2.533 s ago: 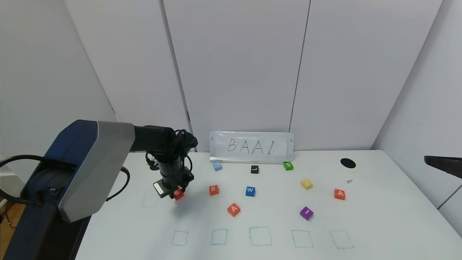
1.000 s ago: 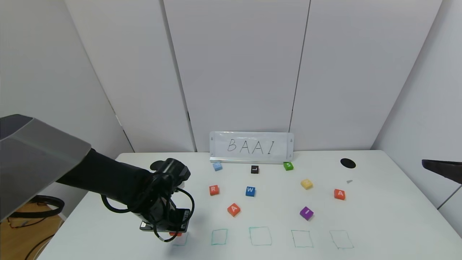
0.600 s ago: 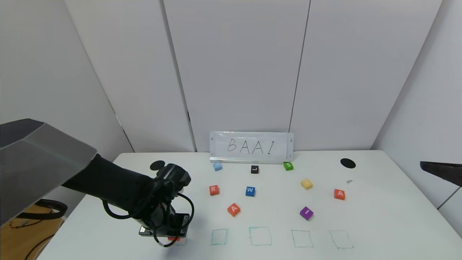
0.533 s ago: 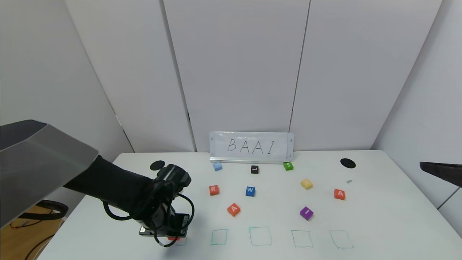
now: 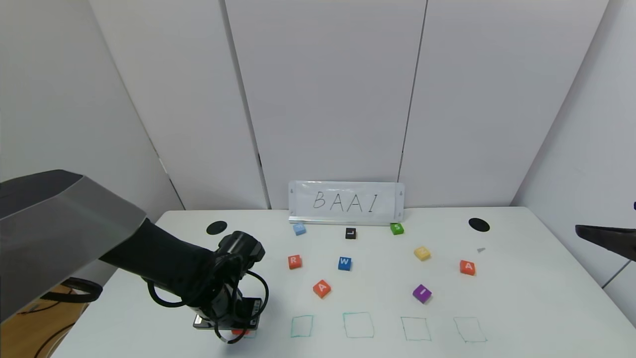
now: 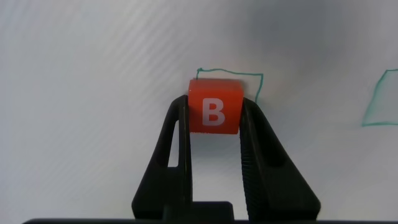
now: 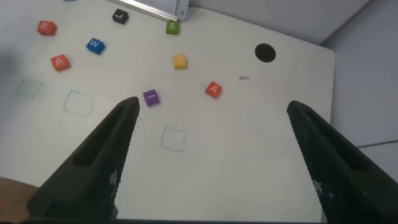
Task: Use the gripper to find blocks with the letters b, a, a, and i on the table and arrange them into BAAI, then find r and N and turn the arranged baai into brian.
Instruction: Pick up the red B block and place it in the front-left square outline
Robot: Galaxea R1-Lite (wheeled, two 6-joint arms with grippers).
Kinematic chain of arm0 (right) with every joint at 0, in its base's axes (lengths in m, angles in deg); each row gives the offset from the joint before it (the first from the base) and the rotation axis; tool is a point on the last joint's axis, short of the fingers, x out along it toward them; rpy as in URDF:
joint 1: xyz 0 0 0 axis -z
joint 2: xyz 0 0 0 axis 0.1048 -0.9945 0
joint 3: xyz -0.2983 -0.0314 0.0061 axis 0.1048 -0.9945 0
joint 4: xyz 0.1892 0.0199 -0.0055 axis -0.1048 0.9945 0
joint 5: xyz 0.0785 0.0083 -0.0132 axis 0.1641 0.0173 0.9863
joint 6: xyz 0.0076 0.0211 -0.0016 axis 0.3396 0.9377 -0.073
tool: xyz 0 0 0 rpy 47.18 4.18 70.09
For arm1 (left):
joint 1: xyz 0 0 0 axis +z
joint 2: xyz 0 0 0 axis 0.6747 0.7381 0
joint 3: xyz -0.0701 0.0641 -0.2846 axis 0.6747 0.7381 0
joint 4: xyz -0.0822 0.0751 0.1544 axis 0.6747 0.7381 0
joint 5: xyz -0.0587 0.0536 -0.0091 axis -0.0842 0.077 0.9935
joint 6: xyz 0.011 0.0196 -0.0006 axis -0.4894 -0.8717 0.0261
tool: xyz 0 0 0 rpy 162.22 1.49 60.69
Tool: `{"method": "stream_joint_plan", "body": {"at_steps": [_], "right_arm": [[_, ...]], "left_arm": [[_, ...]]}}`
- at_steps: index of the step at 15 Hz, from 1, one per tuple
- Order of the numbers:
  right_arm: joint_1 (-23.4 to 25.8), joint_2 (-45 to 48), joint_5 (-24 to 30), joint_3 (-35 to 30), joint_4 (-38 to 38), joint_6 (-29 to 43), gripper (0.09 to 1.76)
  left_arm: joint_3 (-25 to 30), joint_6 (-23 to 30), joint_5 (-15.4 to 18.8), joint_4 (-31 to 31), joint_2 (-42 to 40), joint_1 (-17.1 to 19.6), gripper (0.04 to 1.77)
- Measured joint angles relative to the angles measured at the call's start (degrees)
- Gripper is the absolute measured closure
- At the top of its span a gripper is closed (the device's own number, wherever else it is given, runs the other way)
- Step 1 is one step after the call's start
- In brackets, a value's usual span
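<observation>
Progress: early; no block sits released in its square yet. Left gripper [image 6: 214, 121] is clamped on the B block [image 6: 214, 109], fingers [image 6: 177, 134] pressing its two sides; in the left wrist view the block sits mid-frame just at the edge of a green outline [image 6: 256, 81], so it's at or just over the first square. In the head view this is lower left of frame; only a sliver of orange shows under the gripper [image 5: 240, 330] at the leftmost of five drawn squares; can't tell if the block touches the table [image 5: 521, 298] yet.

Left to do, judging by layout: release B; then the two A blocks, one at lower centre [image 5: 322, 288], other at right [image 5: 467, 267]; then the purple I [image 5: 422, 293], lower centre-right; then R [image 5: 294, 261], centre-left, plus N, which I can't pick out for sure among the rest. Blue W [image 5: 345, 263], black L [image 5: 351, 233], green S [image 5: 396, 228], a yellow block [image 5: 422, 253] and a pale blue block [image 5: 298, 228] lie mid-frame, below the BAAI sign [image 5: 346, 201].

Pose: left arm comes in from left edge, forearm sloping down to the right, wrist bent so gripper points down at the table. Right gripper [image 7: 214, 118] is parked off the table's right edge, only a dark tip at the right edge in the head view; jaws spread wide, holding nothing.
</observation>
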Motion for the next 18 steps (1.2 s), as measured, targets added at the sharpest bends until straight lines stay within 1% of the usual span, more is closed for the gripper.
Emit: {"method": "stream_joint_plan", "body": {"at_steps": [2,6,10,18], "right_arm": [[-0.04,0.0,0.02,-0.06,-0.02,0.01,0.14],[-0.28,0.0,-0.04,-0.2,0.02,0.0,0.14],[-0.33,0.0,-0.04,-0.2,0.0,0.0,0.14],[-0.34,-0.01,-0.02,-0.28,0.0,0.01,0.14]], "left_arm": [[-0.3,0.02,0.11,0.02,0.12,0.0,1.3],[-0.79,1.67,0.32,0.13,0.33,-0.67,1.3],[-0.72,1.69,0.29,0.13,0.55,-1.46,1.3],[-0.41,1.58,0.21,-0.07,0.91,-1.41,1.3]]}}
